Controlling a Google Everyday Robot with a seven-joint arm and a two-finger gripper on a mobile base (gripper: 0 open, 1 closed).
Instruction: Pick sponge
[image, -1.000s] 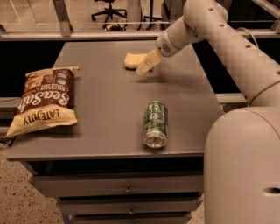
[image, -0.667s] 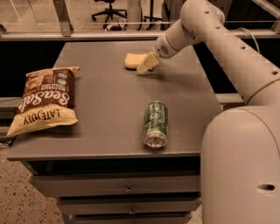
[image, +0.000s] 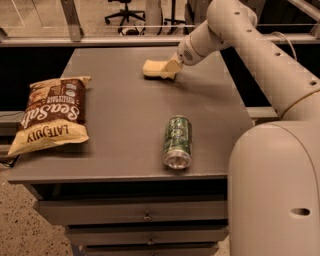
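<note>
The sponge (image: 151, 68) is a small pale yellow block lying flat on the grey table (image: 125, 115), at the far middle. My gripper (image: 169, 70) reaches down from the right and is at the sponge's right end, touching or overlapping it low over the tabletop. The white arm (image: 235, 30) stretches from the right side across the table's far right corner. The part of the sponge under the gripper is hidden.
A green can (image: 177, 141) lies on its side near the table's front edge. A chip bag (image: 52, 114) lies flat at the left. My white base (image: 275, 190) fills the lower right. Drawers (image: 145, 216) sit below the tabletop. A railing and office chairs stand behind.
The arm has shifted slightly left, bringing the gripper a little closer onto the sponge's right end. The sponge, can and bag have not moved.
</note>
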